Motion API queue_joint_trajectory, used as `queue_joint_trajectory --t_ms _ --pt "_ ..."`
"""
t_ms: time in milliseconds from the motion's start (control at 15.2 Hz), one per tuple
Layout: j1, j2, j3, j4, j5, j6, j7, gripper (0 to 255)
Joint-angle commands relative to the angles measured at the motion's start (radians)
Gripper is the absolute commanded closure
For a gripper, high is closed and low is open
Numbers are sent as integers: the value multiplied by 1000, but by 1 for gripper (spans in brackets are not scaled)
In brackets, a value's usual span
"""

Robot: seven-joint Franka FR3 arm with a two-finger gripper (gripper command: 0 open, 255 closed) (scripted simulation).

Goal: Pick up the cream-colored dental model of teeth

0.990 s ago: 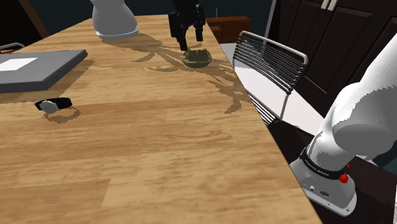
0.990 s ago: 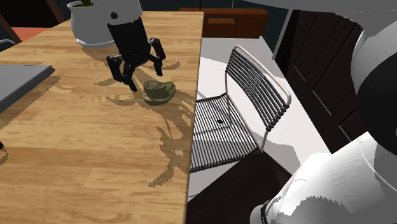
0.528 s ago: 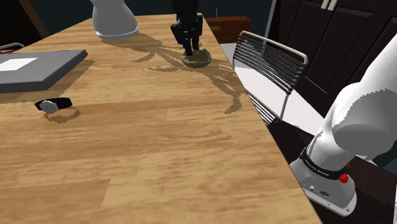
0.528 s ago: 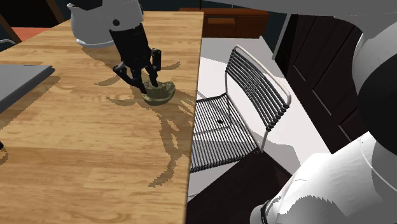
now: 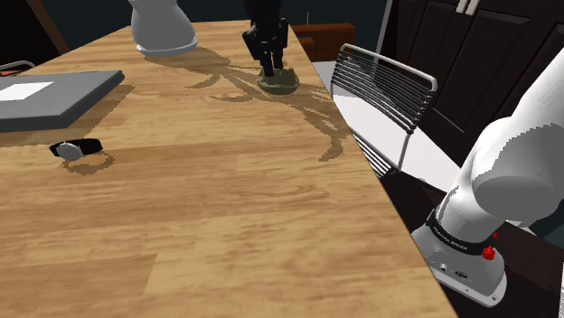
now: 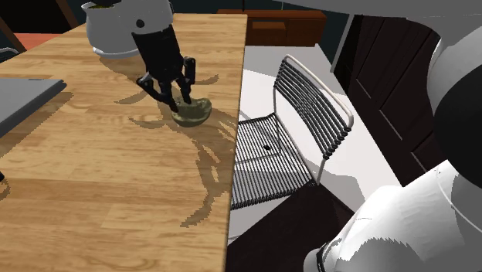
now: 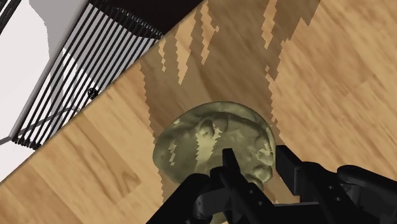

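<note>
Tool: the black gripper [image 5: 270, 70] stands almost upright at the upper middle of the shoulder view, with its tips low, on the task's thing.
Opening: narrow. In the wrist view the two fingers [image 7: 232, 175] stand only a little apart, and a lump of the thing sits in the gap between them.
Grasp: both fingers press against that lump, so the tool is clamped on the dental model [image 7: 213, 137] at the side nearest to the hand.
Dental model: a rounded, olive-beige piece that lies on the wooden table [image 5: 226, 208]. It is at the upper middle of the shoulder view [image 5: 280, 81] and close to the table's right edge.
Second exterior view: the gripper [image 6: 184, 99] is at the upper left, and the dental model [image 6: 193, 113] is just below its tips and rests on the wood.
Chair: a wire chair [image 5: 384, 90] stands just beside that table edge, near the model.
Other things: a white pot [image 5: 163, 32] is at the top, left of the gripper. A wristwatch [image 5: 74, 149] and a grey slab [image 5: 54, 95] are at the left, well apart from the model.
</note>
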Motion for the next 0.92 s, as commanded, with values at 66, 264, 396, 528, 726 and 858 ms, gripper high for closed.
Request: queue_joint_trajectory --t_ms 66,264,396,528,726,858 --pt "0 10 1 48 -2 -39 1 255" --pt "1 23 2 104 -4 -82 2 255" --pt "1 33 2 144 -6 -112 3 255" --pt "2 44 3 185 -8 -142 4 255" --pt "3 64 5 251 -11 -189 6 255" --pt "4 72 6 278 -13 -207 7 255"
